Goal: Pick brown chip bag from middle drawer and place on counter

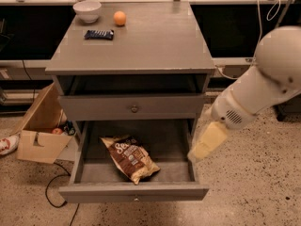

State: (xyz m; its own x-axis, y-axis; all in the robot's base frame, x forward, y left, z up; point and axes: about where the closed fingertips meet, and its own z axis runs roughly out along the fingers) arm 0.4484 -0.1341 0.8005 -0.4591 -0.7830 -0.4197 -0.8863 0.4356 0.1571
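Gripper (197,152) low on the right of the view, at the end of the white arm, hanging beside the right wall of the pulled-out middle drawer (134,192), about level with its rim and not yet inside. Spread or pressed together: cannot tell, pale end piece seen only as one blurred block. Nothing visibly held. Brown chip bag (130,158) flat on the drawer floor, left of centre, apart from the gripper and toward the left of the view, somewhat lower. Long axis of the bag diagonal, from the back-left of the drawer to the front-right, with the front-right cream end as the nearest part to the gripper. Only one arm, so no choice of hand. Likely next: in over the right wall, leftward and down, with a grasp across the narrow width of the bag. Risk: clipping the drawer wall or the shut drawer (134,108) above. Counter (150,46) up top, holding a white bowl (87,11), an orange (120,18) and a dark-blue candy bar (99,34) at its back-left. Cardboard box (40,135) on the floor at left.
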